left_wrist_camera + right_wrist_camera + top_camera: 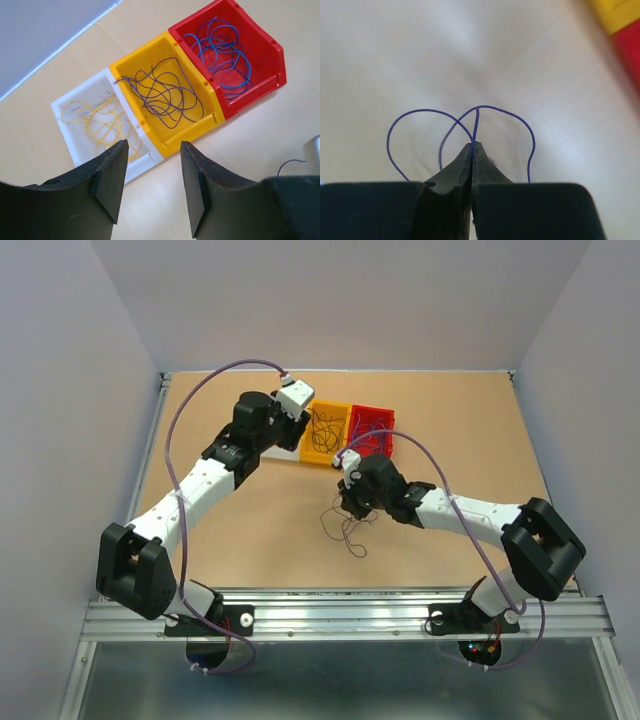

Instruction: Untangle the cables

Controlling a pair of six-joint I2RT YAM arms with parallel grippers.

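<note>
The right gripper (472,147) pinches a purple cable (495,111) at its very tips, so a tug could slip it; left gripper (152,175) is half open

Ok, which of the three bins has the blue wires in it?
The red bin, at one end of the row. The middle yellow bin holds dark wires; the white bin at the other end holds pale yellow ones.

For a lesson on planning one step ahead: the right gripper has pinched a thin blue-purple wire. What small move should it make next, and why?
Probably a short lift straight up. The right gripper is shut on the blue-purple wire, whose loops hang toward the loose strands below it. Raising it should draw that wire free of them before any sorting.
</note>
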